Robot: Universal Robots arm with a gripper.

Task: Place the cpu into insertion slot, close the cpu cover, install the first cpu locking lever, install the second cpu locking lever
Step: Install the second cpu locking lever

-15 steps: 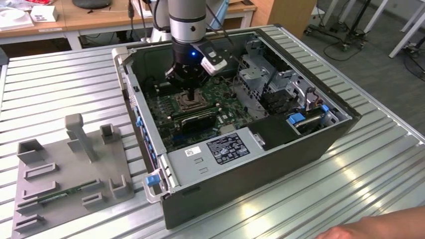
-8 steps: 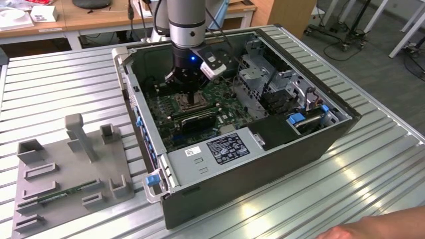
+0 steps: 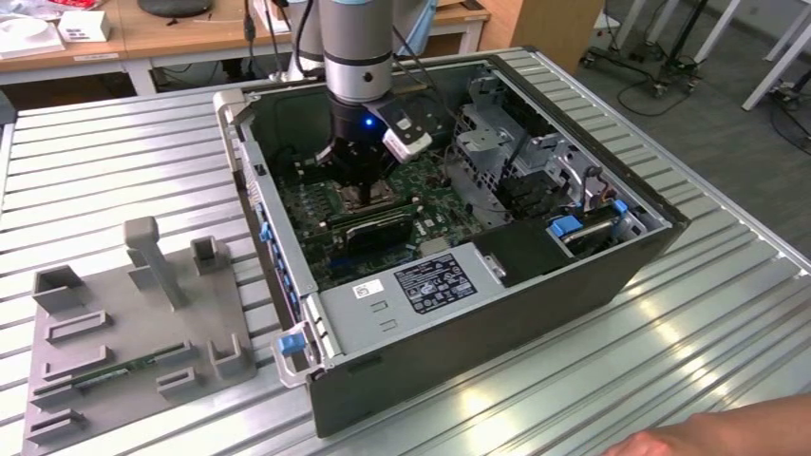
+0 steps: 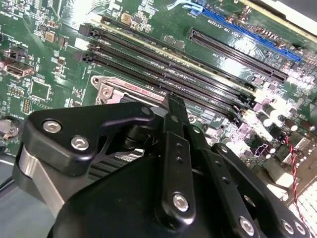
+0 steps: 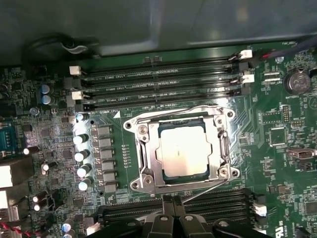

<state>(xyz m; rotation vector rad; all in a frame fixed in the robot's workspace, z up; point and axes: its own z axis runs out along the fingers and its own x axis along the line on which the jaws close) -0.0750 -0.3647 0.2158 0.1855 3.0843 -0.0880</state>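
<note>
In the first wrist view the cpu [image 5: 182, 149], silvery and square, lies in the insertion slot [image 5: 130, 125] on the green board. The cpu cover [image 5: 148, 151] is down flat around it, and the chip shows through its cut-out. One wire locking lever [image 5: 173, 111] runs along the socket's side toward the memory slots. A second lever [image 5: 208, 191] slants from the socket's corner to my fingertips. My gripper [image 5: 173, 208] is shut, its tips together at the socket's edge beside that lever's end. The second wrist view puts the gripper [image 4: 171, 101] over the slot's corner [image 4: 105, 91]. The exterior view shows the gripper [image 3: 367, 195] low inside the computer case.
Long memory slots [image 5: 158, 84] and a row of capacitors [image 5: 81, 153] flank the socket. The case walls [image 3: 273, 247], power supply [image 3: 424, 285] and drive cage [image 3: 507, 142] hem the arm in. A grey fixture tray [image 3: 127, 323] lies at the exterior view's left. A hand [image 3: 723, 432] rests near the front edge.
</note>
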